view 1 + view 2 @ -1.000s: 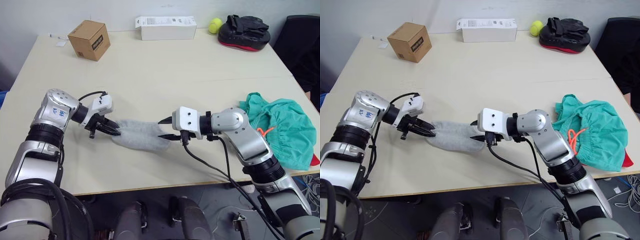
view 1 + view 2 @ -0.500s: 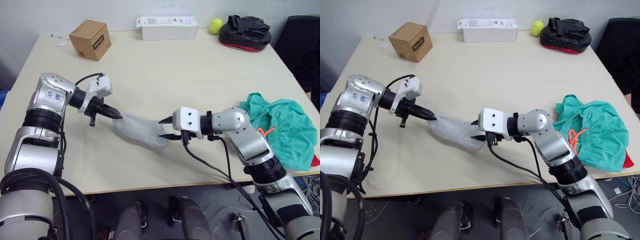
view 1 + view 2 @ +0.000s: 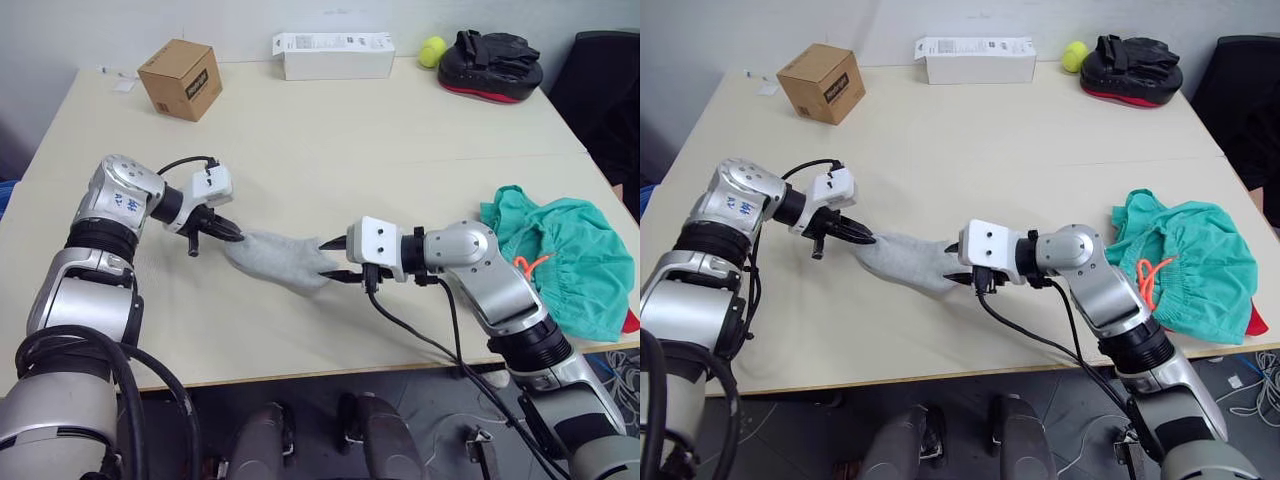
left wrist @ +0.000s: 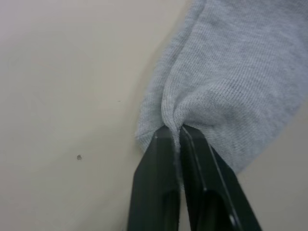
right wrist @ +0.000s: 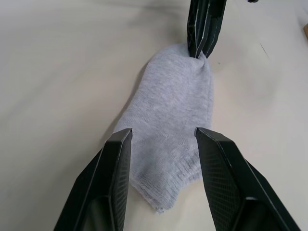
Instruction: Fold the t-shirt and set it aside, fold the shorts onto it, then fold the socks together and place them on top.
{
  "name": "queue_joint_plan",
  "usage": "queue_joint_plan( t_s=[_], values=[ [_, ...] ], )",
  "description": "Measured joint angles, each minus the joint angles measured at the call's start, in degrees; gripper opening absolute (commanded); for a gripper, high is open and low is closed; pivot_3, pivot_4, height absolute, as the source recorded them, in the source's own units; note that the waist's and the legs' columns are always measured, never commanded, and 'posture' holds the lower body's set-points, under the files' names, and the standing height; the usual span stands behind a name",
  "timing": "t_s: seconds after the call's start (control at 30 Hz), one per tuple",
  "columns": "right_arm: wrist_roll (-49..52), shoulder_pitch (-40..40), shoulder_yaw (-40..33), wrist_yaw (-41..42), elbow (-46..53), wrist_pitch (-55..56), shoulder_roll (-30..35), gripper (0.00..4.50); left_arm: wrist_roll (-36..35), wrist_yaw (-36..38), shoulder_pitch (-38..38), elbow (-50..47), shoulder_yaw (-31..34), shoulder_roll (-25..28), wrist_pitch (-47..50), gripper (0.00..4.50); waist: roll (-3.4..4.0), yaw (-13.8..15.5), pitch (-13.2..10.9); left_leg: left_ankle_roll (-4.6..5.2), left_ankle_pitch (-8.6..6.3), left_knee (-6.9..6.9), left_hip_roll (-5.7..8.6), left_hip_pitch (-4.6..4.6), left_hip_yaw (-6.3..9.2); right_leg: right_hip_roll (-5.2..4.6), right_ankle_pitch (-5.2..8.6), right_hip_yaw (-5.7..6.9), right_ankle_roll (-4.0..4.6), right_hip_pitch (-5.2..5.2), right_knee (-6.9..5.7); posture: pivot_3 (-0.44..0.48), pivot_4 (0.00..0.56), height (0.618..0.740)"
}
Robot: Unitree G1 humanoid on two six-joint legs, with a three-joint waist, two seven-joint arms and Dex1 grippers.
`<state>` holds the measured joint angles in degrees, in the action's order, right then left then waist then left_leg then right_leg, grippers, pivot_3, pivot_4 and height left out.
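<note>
Grey socks [image 3: 283,260] pinched in left gripper [image 3: 232,234] jaws; right gripper [image 3: 335,260] jaws spread; shorts [image 3: 560,262] unfolded-looking; socks not stacked.

Our left gripper [image 3: 235,236] moved roughly level over the table since a second ago, dragging the pinched end of the socks [image 3: 285,258] with it, socks pulled narrower, stretched toward our right gripper [image 3: 334,259]
</note>
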<state>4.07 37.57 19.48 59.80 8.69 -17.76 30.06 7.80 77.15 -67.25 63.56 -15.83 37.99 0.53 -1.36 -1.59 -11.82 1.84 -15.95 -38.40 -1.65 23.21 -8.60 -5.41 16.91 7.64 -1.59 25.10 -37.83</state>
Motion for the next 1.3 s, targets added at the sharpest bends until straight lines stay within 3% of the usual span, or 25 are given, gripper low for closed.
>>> queue_joint_plan(
  t_s=[0.17,0.23,0.33,0.4,0.57,0.73,0.87,1.03,1.17,1.3],
  values=[
    [0.1,0.0,-0.1,-1.4,0.0,-0.6,-0.4,2.08,-1.2,0.8,3.0,-4.3,2.9,2.9,-1.4,2.92,0.0,-0.2,0.0,-0.01,0.0,0.03,-0.02,0.0,-0.01,0.01,0.0,-0.01,0.0,0.05,-0.02,0.0,0.15,0.74],
    [0.3,0.2,-0.3,-2.1,-0.2,-1.5,-1.2,1.71,-3.8,2.9,5.0,-9.3,5.4,4.4,0.7,2.96,0.0,-0.1,0.0,-0.02,0.0,0.01,-0.02,0.01,-0.01,0.01,0.0,-0.01,0.0,0.06,-0.05,0.0,0.15,0.74],
    [0.5,1.5,-0.5,-4.0,-1.1,-2.9,-4.4,0.82,-9.4,5.1,8.9,-21.8,9.1,4.8,6.7,2.41,0.0,-0.1,0.0,-0.02,0.0,-0.08,-0.02,0.02,0.0,-0.01,0.0,-0.04,0.0,0.03,-0.09,0.0,0.15,0.74],
    [0.2,3.1,0.3,-6.1,-2.3,-4.0,-7.7,0.03,-11.6,4.5,12.8,-31.2,10.1,3.7,9.6,1.68,0.0,0.0,0.0,-0.01,0.0,-0.16,-0.02,0.0,0.04,-0.02,0.0,-0.04,0.0,-0.03,-0.13,0.0,0.15,0.74],
    [-3.7,4.0,4.5,-10.4,-7.1,-4.7,-13.0,0.0,-9.0,-0.1,18.4,-35.7,5.9,0.5,7.6,0.11,-0.02,0.0,0.0,0.0,-0.01,-0.32,-0.02,0.02,0.06,-0.01,0.0,-0.03,0.0,-0.07,-0.18,0.0,0.15,0.74],
    [-8.7,4.0,8.5,-13.6,-15.4,-3.5,-15.3,0.0,-3.8,-5.6,18.5,-32.2,2.6,-0.7,4.8,0.03,-0.04,0.0,0.0,0.03,-0.02,-0.3,-0.02,0.02,0.04,-0.01,0.0,-0.03,0.0,-0.06,-0.2,0.0,0.15,0.74],
    [-10.8,4.1,9.4,-13.4,-17.6,-0.6,-14.5,0.0,-3.3,-5.7,20.3,-36.8,2.0,-0.3,8.3,0.03,-0.05,-0.1,0.1,0.03,-0.03,-0.29,-0.03,-0.03,0.04,-0.01,0.0,-0.04,0.0,-0.1,-0.19,0.0,0.15,0.74],
    [-9.8,3.4,8.2,-6.7,-16.3,3.4,-6.2,0.0,-5.5,-5.4,27.4,-51.0,2.4,0.4,19.1,0.03,-0.04,0.2,0.1,0.13,-0.1,-0.33,0.0,-0.28,0.21,-0.03,-0.01,-0.01,-0.04,-0.54,-0.01,0.0,0.15,0.74],
    [-9.0,3.0,6.0,-2.1,-17.6,7.9,0.1,0.0,-5.9,-8.0,29.5,-56.7,2.3,-1.2,25.5,0.03,-0.05,0.6,0.1,0.2,-0.14,-0.45,0.01,-0.34,0.21,-0.05,-0.03,-0.03,-0.09,-0.66,0.0,0.0,0.15,0.74],
    [-7.0,3.1,3.8,-0.9,-19.5,8.1,-0.1,0.0,-6.1,-11.2,29.6,-57.2,2.3,-2.1,27.0,0.03,-0.05,0.8,0.1,0.18,-0.13,-0.46,-0.02,-0.35,0.21,-0.05,-0.03,-0.04,-0.09,-0.64,-0.03,0.0,0.15,0.74]
  ],
)
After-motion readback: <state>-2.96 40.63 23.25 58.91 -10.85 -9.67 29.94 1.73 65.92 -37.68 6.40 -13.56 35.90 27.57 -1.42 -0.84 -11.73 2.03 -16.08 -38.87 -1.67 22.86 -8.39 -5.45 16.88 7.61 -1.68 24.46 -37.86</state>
